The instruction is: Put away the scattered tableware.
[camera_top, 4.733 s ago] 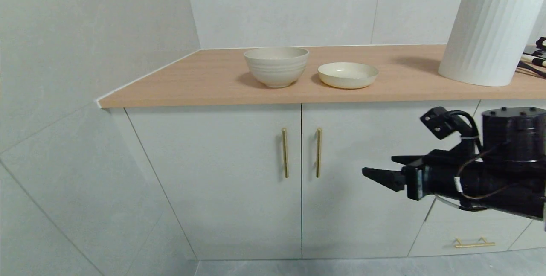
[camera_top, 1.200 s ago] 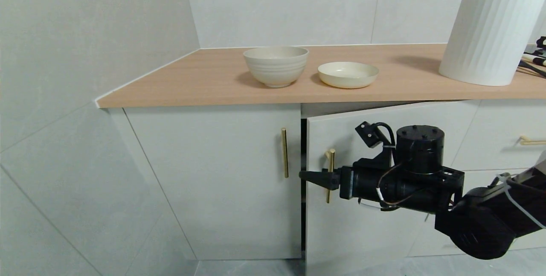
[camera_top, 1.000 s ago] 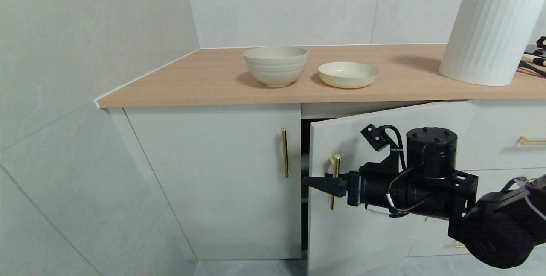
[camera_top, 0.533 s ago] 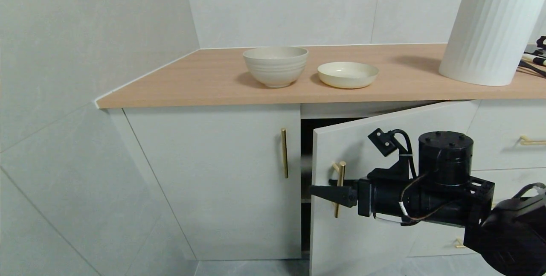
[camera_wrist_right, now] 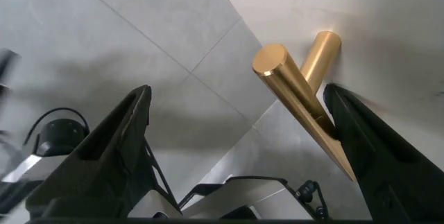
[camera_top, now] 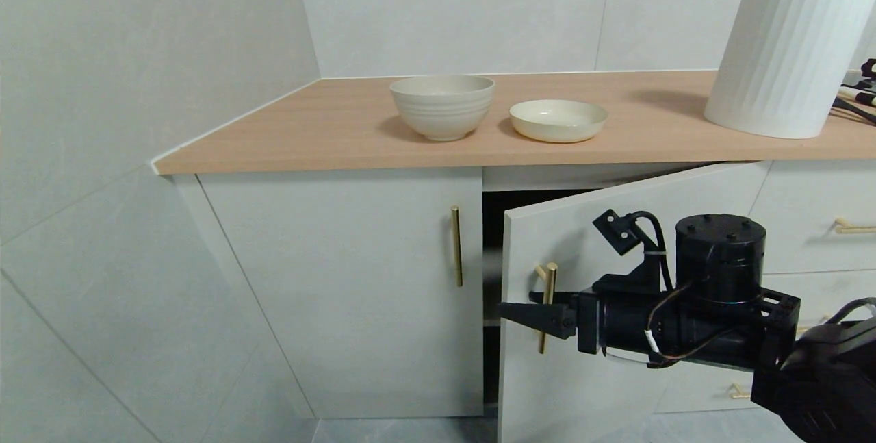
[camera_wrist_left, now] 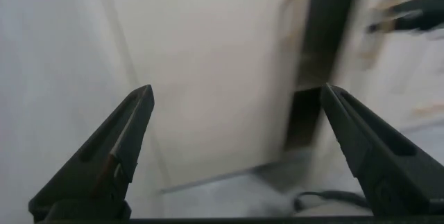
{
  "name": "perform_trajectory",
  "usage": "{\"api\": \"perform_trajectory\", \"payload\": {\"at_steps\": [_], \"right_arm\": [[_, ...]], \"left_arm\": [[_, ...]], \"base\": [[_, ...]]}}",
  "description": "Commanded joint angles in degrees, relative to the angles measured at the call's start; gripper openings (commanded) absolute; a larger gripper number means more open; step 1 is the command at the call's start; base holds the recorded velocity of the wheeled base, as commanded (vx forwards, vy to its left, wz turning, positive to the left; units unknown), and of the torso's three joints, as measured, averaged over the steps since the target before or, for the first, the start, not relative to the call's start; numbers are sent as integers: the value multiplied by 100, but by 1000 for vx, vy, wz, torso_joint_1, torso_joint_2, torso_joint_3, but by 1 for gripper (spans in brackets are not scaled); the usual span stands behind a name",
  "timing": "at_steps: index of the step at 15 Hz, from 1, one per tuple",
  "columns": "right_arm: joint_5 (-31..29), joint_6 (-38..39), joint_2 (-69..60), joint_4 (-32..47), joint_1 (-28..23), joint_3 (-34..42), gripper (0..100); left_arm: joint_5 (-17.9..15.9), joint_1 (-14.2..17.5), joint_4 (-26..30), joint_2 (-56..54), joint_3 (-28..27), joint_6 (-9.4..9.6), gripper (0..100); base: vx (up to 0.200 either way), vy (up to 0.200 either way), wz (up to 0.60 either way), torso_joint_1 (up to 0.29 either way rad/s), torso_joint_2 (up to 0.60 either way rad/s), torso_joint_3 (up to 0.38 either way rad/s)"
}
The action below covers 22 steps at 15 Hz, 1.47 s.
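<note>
A ribbed cream bowl (camera_top: 442,106) and a shallow cream plate (camera_top: 558,120) stand side by side on the wooden counter (camera_top: 308,135). Below them the right cabinet door (camera_top: 616,210) stands partly open, with a dark gap beside it. My right gripper (camera_top: 520,311) is at that door's brass handle (camera_top: 547,306). Its fingers are open, and the handle (camera_wrist_right: 298,89) lies between them, close against one finger (camera_wrist_right: 368,154). My left gripper (camera_wrist_left: 236,89) is open and holds nothing, low before the cabinet, facing the doors and the floor.
The left cabinet door (camera_top: 342,279) is closed, its brass handle (camera_top: 456,255) next to the gap. A tall white ribbed container (camera_top: 787,53) stands at the counter's right, with dark utensils (camera_top: 855,94) behind it. Drawers with brass handles (camera_top: 852,226) lie to the right. A tiled wall runs along the left.
The right door, closed at first, has swung open. My right gripper has drawn back and down with the handle, widening the gap, and is now nearly still.
</note>
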Motion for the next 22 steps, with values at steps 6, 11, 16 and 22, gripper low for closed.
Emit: {"api": "perform_trajectory", "payload": {"at_steps": [6,11,16,22], "right_arm": [[16,5,-20,-11,45,-8,100],[7,5,-46,-11,45,-8,100],[7,-4,-28,-11,72,-25,100],[7,-4,-20,-11,81,1,100]], "left_arm": [[-995,-1433,-598,5577,-2359,-18,100],[-968,-2215,-2224,7458,-2297,-378,100],[-951,-2909,-3753,8240,-1893,-1687,100],[-916,-3041,-3806,8504,-1910,-1705,100]], "base": [[0,0,0,0,0,0],[0,0,0,0,0,0],[0,0,0,0,0,0],[0,0,0,0,0,0]]}}
